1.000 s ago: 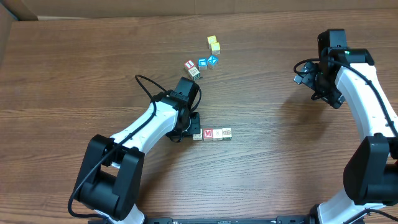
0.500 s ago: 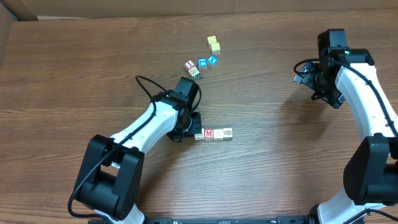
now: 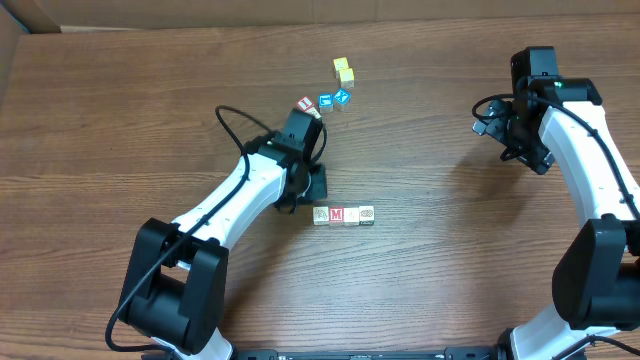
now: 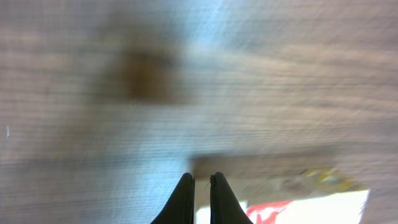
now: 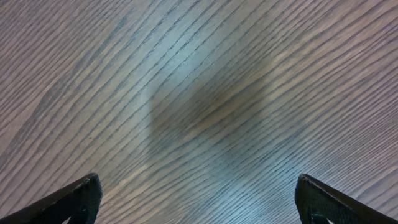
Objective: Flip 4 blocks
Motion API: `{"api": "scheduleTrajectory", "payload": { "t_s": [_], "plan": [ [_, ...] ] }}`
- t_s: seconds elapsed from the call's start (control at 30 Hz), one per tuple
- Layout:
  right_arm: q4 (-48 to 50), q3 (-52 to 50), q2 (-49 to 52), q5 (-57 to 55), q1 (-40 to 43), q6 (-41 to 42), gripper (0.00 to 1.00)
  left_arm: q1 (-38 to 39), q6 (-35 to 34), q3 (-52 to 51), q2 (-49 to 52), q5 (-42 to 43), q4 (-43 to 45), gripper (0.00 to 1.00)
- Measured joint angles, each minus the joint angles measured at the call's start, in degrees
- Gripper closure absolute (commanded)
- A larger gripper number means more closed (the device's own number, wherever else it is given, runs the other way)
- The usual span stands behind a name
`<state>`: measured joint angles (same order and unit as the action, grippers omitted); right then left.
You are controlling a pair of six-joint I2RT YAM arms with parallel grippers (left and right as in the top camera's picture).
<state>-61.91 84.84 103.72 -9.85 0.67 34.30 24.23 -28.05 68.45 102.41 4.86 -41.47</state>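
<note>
Overhead, what looks like four blocks (image 3: 343, 214) stand in a row on the table (image 3: 450, 260). These are probably the flipped ones, so little seems left. The left gripper (image 4: 200, 182) hovers beside them, jaws pressed together, empty. The right gripper (image 5: 196, 190) sits well apart, jaws spread.

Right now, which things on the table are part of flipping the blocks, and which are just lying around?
Part of the job:
- row of alphabet blocks, including the red M block
- loose blocks with red and blue prints
- left hand, shut, just above the row

Just lying about:
- two plain yellow cubes at the far side
</note>
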Motion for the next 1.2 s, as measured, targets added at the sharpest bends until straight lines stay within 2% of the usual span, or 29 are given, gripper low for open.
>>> {"api": "scheduleTrajectory", "payload": {
  "t_s": [0.23,0.43,1.2],
  "plan": [
    [0.15,0.00,0.00,-0.02,0.00,-0.04,0.00,2.54,-0.07,0.24,1.09,-0.57,2.58,0.96],
    [0.13,0.00,0.00,-0.02,0.00,-0.04,0.00,3.19,-0.09,0.22,4.02,-0.63,2.27,0.96],
    [0.20,0.00,0.00,-0.02,0.00,-0.04,0.00,3.17,-0.09,0.22,4.02,-0.76,-0.72,0.96]
  ]
}}
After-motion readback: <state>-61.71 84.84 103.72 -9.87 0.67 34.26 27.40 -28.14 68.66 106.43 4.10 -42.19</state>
